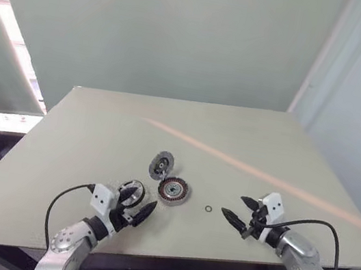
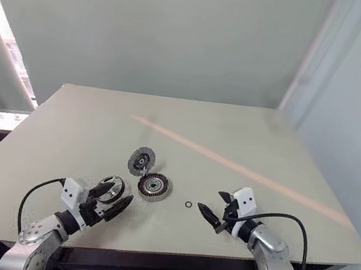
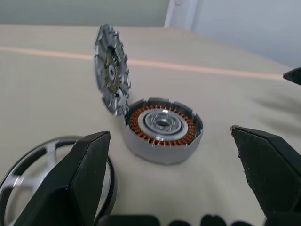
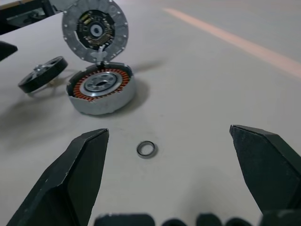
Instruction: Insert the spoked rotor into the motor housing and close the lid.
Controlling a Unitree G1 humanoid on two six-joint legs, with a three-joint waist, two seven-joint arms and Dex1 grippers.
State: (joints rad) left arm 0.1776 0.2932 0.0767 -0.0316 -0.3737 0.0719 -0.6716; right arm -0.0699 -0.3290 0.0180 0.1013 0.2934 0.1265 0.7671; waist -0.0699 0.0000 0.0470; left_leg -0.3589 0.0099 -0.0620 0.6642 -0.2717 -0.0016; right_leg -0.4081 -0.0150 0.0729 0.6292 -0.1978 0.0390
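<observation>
Grippers, left [image 1: 135, 205] and right [image 1: 237, 210], hover with fingers apart, empty; spoked rotor [image 3: 28, 165] beside the left awaits grasping, motor housing [image 3: 162, 129] just beyond.

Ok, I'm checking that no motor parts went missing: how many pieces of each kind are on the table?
Copper-wound motor housing: 1
Upright grey disc at its edge: 1
Dark-rimmed spoked wheel: 1
Small ring: 1
Total: 4

Bare table [image 1: 269, 143] all round; tiny ring [image 1: 208, 209] between right claw [image 1: 240, 211] and motor housing [image 1: 174, 191].
</observation>
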